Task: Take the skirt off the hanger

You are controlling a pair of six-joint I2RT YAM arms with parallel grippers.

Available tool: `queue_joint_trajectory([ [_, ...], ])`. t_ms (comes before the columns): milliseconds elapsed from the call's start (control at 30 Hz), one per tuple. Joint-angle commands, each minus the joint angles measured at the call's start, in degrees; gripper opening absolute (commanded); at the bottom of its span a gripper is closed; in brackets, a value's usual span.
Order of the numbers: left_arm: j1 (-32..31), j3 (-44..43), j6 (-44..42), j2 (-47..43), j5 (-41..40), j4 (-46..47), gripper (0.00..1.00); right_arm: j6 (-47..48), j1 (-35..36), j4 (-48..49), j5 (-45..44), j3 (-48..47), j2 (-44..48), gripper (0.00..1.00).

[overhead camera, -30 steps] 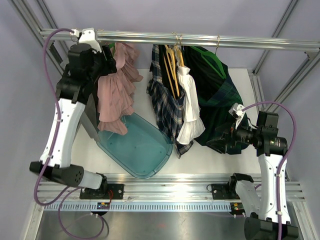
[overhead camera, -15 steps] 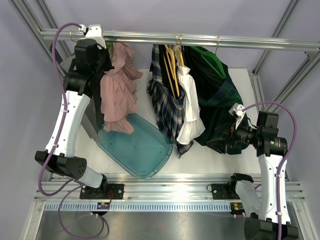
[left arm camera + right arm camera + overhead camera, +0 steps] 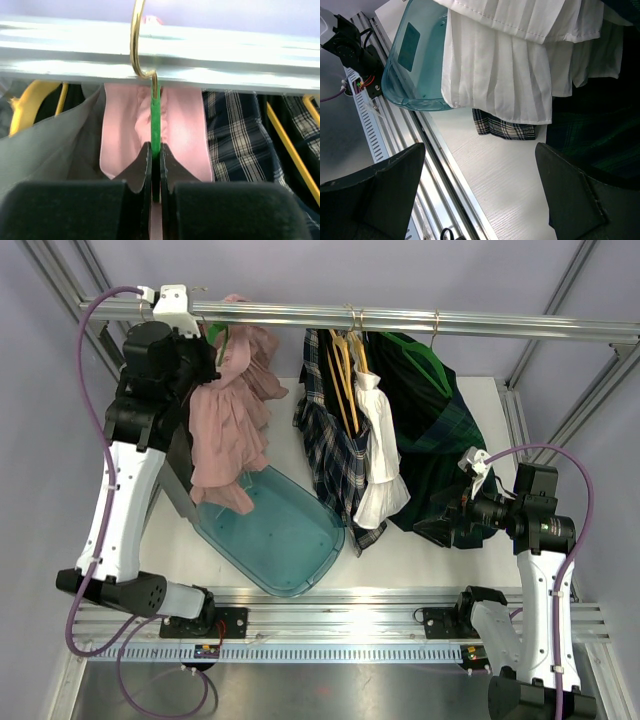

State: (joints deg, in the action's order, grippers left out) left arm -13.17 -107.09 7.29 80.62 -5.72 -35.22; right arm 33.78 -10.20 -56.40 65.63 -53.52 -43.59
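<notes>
The left arm reaches up to the left end of the aluminium rail (image 3: pixel 400 318). The left gripper (image 3: pixel 207 352) is at the top of the pink skirt (image 3: pixel 232 425), where a sliver of green hanger (image 3: pixel 216 336) shows. The skirt's hem hangs over the far end of a teal tub (image 3: pixel 290 545) on the white table (image 3: pixel 420 565). Further right hang a plaid skirt (image 3: pixel 328 455), a white skirt (image 3: pixel 380 465) and a dark green garment (image 3: pixel 432 415). The right gripper (image 3: pixel 438 530) sits low at that garment's near edge.
</notes>
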Motion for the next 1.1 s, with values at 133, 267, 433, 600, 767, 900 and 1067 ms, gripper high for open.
queue_joint_trajectory([
  [133,-0.1,0.6,-0.3,-6.9,3.6,9.1,0.0,0.5,-0.3,0.9,0.7,-0.6,0.9,0.99],
  [267,-0.1,5.7,-0.6,-10.8,6.2,8.4,0.0,0.6,-0.3,0.9,0.6,-0.5,1.2,0.99],
  [433,-0.1,13.5,-1.0,-17.1,15.8,6.1,0.0,4.2,-0.3,-1.2,-0.7,-0.6,1.4,1.0],
  [600,-0.1,23.7,-1.0,-27.2,27.1,5.3,0.0,9.7,-0.3,-8.4,-0.1,-4.0,0.7,0.99],
  [767,-0.1,35.9,0.3,-40.1,38.8,5.8,0.0,14.7,-0.3,-19.3,-1.1,-14.2,-2.7,0.99],
  [900,-0.1,41.2,1.1,-48.0,46.0,4.9,0.0,16.1,-0.2,-29.1,1.2,-22.8,-6.2,1.0],
  [1067,-0.6,43.8,4.0,-52.7,54.2,3.9,0.0,10.7,-0.2,-31.4,5.6,-35.8,-9.7,1.0],
])
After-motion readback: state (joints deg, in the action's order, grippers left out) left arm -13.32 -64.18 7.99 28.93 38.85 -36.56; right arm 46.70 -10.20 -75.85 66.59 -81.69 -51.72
